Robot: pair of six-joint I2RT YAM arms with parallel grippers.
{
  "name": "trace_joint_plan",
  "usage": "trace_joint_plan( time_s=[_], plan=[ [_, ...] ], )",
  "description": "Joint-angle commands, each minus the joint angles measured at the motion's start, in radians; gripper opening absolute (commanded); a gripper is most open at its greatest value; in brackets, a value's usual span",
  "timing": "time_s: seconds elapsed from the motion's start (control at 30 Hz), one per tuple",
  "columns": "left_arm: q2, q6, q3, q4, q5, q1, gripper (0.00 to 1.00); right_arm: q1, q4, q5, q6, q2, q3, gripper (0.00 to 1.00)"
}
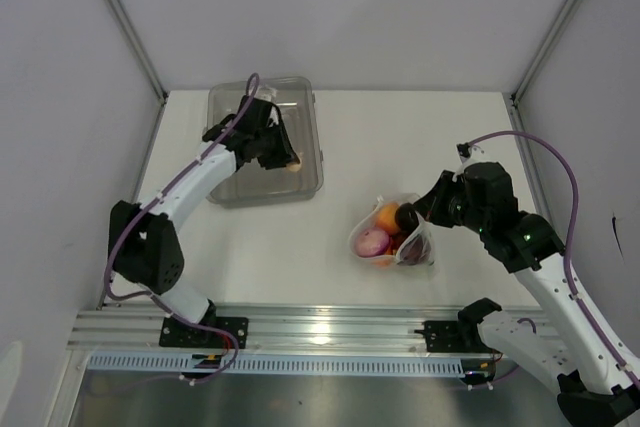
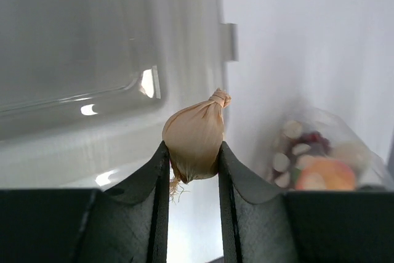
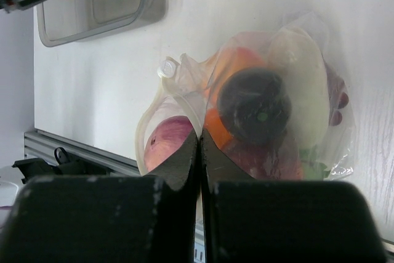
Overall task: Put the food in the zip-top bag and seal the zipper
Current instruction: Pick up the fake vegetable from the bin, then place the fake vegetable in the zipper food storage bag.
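Zip-top bag (image 3: 301, 32): lies on the bench (image 1: 400, 137) just ahead of the right arm, mouth gaping, already loaded with an orange (image 3: 237, 66), a pink bulb (image 3: 172, 140), a white oblong piece (image 3: 305, 90) and a dark round piece (image 3: 255, 106). Thin, crinkly, floppy; likely to slump or fold shut if released, so better held by the stiffer zipper (image 3: 149, 108) strip along the rim than by the bare film. Pinched at that mouth edge by the right jaws, closed fully on the plastic. Probably light even part-filled, and apt to slide on the smooth bench under a nudge. Farther out, above the clear bin (image 1: 316, 147) at the back left: tan bulb (image 2: 194, 137), clamped across its middle by the left jaws, knotted tip beyond them, wispy rootlets trailing back toward the wrist. Looks light and firm, with a rounded, papery-looking skin, so liable to squirm out of a loose pinch; a hold across the widest part seems sound. Well apart from the bag. Judged next: carry across, drop through the open mouth. Sealing not yet begun.
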Motion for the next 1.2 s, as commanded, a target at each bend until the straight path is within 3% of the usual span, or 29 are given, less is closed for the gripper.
trace_joint_plan(
  time_s=[0.0, 0.23, 0.6, 1.0, 1.13, 1.17],
  plan=[
    [-0.144, 0.015, 0.013, 0.018, 0.090, -0.040, 0.26, -0.003, 0.038, -0.003, -0.006, 0.002, 0.003, 0.00],
    [-0.310, 0.003, -0.060, 0.147, 0.212, -0.221, 0.29, -0.005, 0.039, -0.001, -0.005, 0.005, 0.010, 0.00],
    [-0.260, 0.001, -0.048, 0.193, 0.252, -0.471, 0.30, -0.003, 0.033, -0.001, 0.003, 0.002, 0.021, 0.00],
    [-0.114, 0.001, 0.036, 0.175, 0.218, -0.583, 0.34, -0.005, 0.027, 0.002, 0.004, -0.003, 0.027, 0.00],
    [-0.062, 0.001, 0.073, 0.170, 0.218, -0.587, 0.43, -0.005, 0.026, 0.005, 0.004, -0.003, 0.026, 0.00],
    [-0.051, 0.004, 0.090, 0.161, 0.219, -0.587, 0.50, -0.003, 0.026, 0.005, 0.003, -0.003, 0.026, 0.00]
  ],
)
